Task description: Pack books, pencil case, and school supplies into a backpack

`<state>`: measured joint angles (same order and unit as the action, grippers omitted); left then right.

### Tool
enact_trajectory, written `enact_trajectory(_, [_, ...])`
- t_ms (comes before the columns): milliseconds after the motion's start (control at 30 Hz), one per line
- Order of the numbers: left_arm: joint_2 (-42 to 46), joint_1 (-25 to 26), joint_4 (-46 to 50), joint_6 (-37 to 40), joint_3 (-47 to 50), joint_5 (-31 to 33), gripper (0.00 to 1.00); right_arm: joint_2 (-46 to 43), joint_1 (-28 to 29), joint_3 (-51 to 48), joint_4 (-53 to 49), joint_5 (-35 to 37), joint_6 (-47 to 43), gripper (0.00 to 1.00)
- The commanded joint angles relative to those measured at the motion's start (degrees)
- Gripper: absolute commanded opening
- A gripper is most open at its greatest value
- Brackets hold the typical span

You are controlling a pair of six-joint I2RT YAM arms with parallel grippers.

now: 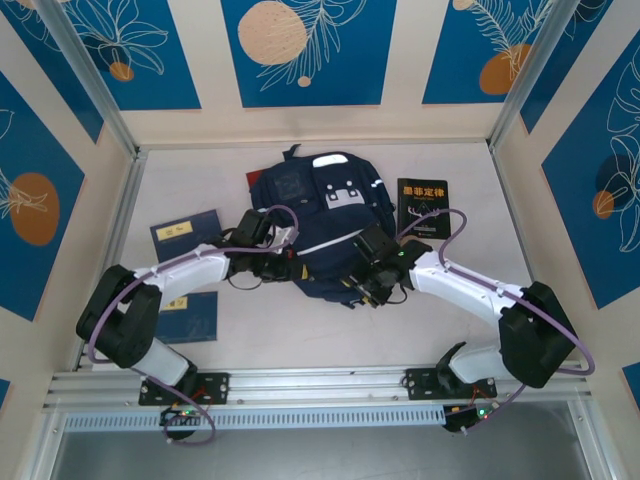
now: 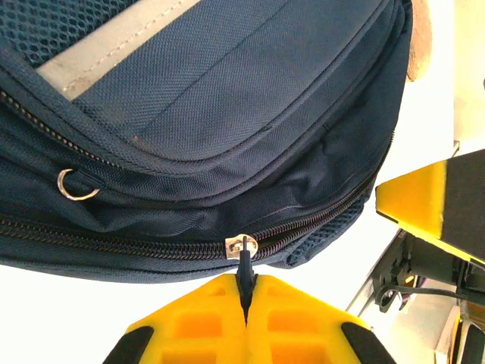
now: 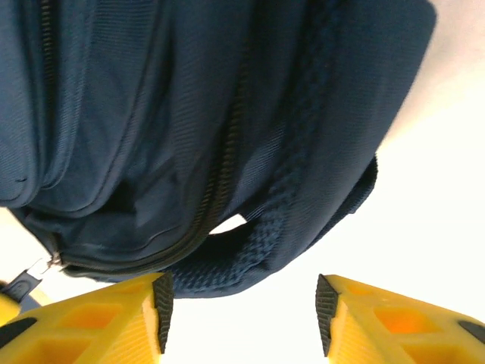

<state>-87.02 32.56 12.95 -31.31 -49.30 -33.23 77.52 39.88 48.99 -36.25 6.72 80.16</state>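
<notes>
Two arms are down at the near edge of the backpack [image 1: 320,215], and the next move hangs entirely on the zipper line. In the left wrist view the zipper [image 2: 114,246] runs roughly left to right across the lower part of the frame, then climbs toward the right edge around the bag's corner. My left gripper [image 2: 246,292] sits right under it at bottom centre. Its fingers are pressed together on the little black pull tab [image 2: 245,267] hanging off the silver slider [image 2: 242,245]. So I reckon any pull has to go sideways along that line, not straight back toward me.

The right gripper [image 3: 242,307] is spread wide at the bottom of its own view, holding nothing. The bag's woven strap loop [image 3: 250,262] is just above its left finger. My guess is it's there to steady the bag while the left arm does the zipper work.

The bag itself is navy fabric, lying flat in the middle of the table [image 1: 270,330] in the top view. It has a thin white stripe across the front pocket and white patches further up. I can't tell how far the main compartment is open.

Nothing looks packed yet. The black book [image 1: 423,205] with yellow lettering lies just right of the bag. One blue book [image 1: 187,232] is off to the left, and a second blue book [image 1: 195,318] is lower left beside the left arm.
</notes>
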Motion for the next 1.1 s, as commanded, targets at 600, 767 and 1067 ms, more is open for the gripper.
enact_trajectory(600, [0.9, 0.3, 13.4, 11.4, -3.6, 27.0, 0.0, 10.1, -3.0, -0.6, -2.7, 5.0, 0.0, 0.02])
enact_trajectory(767, [0.3, 0.1, 16.0, 15.1, -5.7, 36.5, 0.0, 8.9, -3.3, -0.4, -6.5, 8.5, -0.2, 0.0])
enact_trajectory(1067, [-5.8, -4.4, 13.4, 18.3, -9.8, 44.2, 0.0, 6.9, -3.9, -0.6, -6.0, 9.0, -2.9, 0.0])
